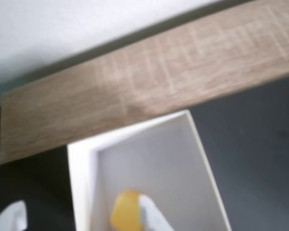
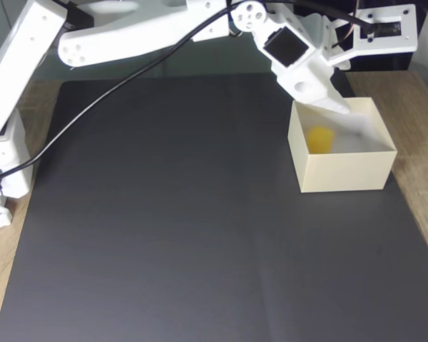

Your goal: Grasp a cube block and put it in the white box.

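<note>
Resting inside the white box [image 2: 342, 171], the yellow cube [image 2: 319, 140] lies on the box floor toward the left half in the fixed view, close to the left wall. It is a cube, so no long axis can be told; its edges look roughly turned a little relative to the box walls, but the blur makes this uncertain.

The box stands on the right side of the black mat [image 2: 185, 228], near the mat's far right corner, walls upright, open side up. Wooden tabletop [image 2: 421, 107] shows beyond the mat on the right.

The gripper [image 2: 339, 107] reaches over the box's far wall, fingertip pointing down and to the right into the box opening. In the wrist view the cube [image 1: 126, 210] sits just beside one white finger [image 1: 151, 214], seemingly touching it; the second finger [image 1: 12, 216] is well apart at the left, outside the box wall [image 1: 82, 192]. The fingers are spread, gripping nothing.
</note>
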### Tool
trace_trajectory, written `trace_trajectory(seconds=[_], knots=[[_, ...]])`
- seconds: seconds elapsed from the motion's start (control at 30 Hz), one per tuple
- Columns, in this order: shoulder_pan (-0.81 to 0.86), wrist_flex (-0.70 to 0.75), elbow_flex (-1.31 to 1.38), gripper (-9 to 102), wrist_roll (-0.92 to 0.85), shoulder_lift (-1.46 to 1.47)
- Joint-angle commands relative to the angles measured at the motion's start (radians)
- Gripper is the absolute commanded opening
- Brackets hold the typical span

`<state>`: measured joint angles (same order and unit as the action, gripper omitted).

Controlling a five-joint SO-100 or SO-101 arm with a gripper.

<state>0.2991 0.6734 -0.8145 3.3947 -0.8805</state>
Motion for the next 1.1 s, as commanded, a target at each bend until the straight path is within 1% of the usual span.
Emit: trace_trajectory(seconds=[0.0,0.07,0.13,0.27,0.3,0.33,0.53,0.6,0.73,0.93,1.07], knots=[[-0.006,-0.009,0.049,30,0.006,-0.017],[-0.008,0.005,0.049,28,0.009,-0.02],[-0.009,0.035,0.049,22,0.012,-0.029],[-0.011,0.129,0.049,4,0.012,-0.064],[-0.011,0.153,0.049,1,0.011,-0.074],[-0.011,0.178,0.049,0,0.011,-0.086],[-0.018,0.308,0.026,0,0.031,-0.178],[-0.023,0.313,-0.038,0,0.031,-0.247],[-0.031,0.238,-0.321,0,0.029,-0.469],[-0.035,0.011,-0.897,0,0.003,-0.888],[-0.031,-0.101,-1.207,0,-0.006,-1.134]])
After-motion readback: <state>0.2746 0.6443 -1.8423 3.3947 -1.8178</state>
